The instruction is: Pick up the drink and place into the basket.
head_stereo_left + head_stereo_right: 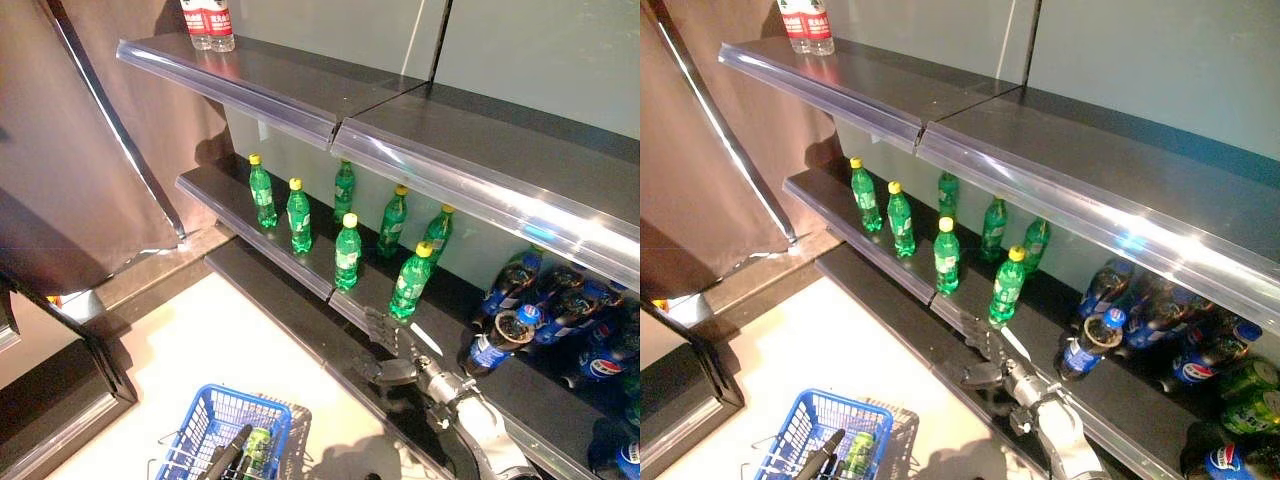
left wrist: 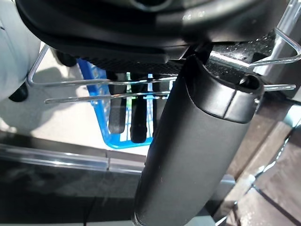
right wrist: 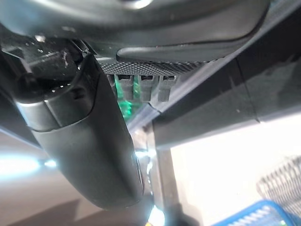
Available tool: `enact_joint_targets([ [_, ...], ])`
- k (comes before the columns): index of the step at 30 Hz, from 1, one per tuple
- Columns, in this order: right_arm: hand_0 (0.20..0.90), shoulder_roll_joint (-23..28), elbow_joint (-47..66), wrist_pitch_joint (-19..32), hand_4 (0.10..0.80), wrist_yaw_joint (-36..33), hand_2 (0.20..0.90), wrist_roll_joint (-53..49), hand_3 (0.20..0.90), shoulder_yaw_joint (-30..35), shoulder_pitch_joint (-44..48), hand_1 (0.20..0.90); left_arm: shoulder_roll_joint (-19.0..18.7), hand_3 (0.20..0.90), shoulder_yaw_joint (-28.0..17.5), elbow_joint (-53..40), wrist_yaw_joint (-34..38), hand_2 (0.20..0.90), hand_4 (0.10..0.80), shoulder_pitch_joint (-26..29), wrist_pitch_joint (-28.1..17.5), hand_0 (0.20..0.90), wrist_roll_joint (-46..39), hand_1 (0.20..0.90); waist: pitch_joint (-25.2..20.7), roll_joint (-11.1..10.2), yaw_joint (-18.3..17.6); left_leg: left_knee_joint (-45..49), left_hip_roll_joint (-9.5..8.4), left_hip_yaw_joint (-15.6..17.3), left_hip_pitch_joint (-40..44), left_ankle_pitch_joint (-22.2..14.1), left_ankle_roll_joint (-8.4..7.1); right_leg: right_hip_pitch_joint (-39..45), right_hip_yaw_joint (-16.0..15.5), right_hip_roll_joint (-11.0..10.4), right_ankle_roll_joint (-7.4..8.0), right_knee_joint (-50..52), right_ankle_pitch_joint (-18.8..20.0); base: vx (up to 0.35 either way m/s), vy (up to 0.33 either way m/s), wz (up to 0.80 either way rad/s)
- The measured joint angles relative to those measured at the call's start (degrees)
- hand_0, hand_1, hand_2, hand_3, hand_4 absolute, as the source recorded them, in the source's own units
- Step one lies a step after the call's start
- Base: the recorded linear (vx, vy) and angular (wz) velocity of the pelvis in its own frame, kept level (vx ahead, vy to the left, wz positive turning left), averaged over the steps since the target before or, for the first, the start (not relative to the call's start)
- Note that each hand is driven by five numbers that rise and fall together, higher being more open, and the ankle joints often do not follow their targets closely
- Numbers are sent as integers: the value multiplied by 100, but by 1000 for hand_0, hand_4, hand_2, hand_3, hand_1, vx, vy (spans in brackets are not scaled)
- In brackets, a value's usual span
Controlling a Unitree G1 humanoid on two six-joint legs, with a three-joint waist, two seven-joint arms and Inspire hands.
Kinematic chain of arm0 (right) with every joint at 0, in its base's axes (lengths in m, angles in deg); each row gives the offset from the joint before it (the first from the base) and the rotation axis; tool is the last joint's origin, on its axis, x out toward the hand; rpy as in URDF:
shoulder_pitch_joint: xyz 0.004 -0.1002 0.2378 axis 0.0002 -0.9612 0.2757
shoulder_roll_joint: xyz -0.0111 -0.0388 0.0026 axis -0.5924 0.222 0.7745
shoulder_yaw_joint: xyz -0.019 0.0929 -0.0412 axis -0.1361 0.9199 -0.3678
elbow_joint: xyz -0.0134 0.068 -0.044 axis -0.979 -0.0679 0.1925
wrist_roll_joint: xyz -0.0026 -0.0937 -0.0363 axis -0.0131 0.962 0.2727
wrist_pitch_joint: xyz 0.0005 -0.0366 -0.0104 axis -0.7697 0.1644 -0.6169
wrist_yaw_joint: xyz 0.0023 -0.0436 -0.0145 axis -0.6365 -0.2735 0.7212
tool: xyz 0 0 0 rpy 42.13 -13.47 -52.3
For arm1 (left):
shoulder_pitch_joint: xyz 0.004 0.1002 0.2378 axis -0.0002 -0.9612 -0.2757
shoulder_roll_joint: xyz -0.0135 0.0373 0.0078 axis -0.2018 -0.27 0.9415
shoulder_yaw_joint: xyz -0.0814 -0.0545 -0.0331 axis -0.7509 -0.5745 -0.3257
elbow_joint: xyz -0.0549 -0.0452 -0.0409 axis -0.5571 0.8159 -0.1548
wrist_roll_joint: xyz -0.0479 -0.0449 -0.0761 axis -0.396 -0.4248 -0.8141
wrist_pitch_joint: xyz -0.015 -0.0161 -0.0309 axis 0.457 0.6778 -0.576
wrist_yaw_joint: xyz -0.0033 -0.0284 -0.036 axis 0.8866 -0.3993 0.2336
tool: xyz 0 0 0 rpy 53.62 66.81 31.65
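Green bottles with yellow caps stand on the middle shelf; the nearest one [image 1: 410,285] is at the shelf's front edge. My right hand [image 1: 393,352] is open, its fingers straight, just below and in front of that bottle and not touching it. In the right wrist view the green bottle [image 3: 126,106] shows past the fingers [image 3: 141,87]. The blue basket [image 1: 205,425] hangs at the lower left with a green can [image 1: 257,447] lying in it. My left hand [image 1: 228,455] is shut on its wire handles [image 2: 94,89].
Blue cola bottles [image 1: 515,330] lie on the middle shelf at the right. Water bottles [image 1: 208,22] stand on the top shelf [image 1: 300,90], which overhangs the green bottles. A dark panel [image 1: 70,150] stands at the left. Pale floor [image 1: 220,340] lies before the shelves.
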Motion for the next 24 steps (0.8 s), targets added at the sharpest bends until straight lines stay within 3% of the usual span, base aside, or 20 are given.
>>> enact_joint_targets([
  [7,900,407,829,779,800,-567,900,142,900,349,-189,900,64,200,-55,-27,0,300,100,-83,5,300,9,300,68,112,-25,-28,-7,-69,3,6,-4,57,-39,0,21,-134,33,0,5,3],
  [12,900,428,1234,1243,800,-1003,900,163,900,782,-209,900,91,200,-84,-44,-1,300,100,-108,5,300,9,300,87,145,-45,-30,-8,-99,6,6,-5,134,-126,5,22,-228,42,4,8,9],
  [24,900,211,1296,1483,800,-1717,900,-719,900,800,-208,900,162,200,-242,-48,-1,300,100,-166,10,300,113,300,151,246,-4,-35,-2,-99,8,6,-5,144,-129,13,23,-243,42,1,0,0],
])
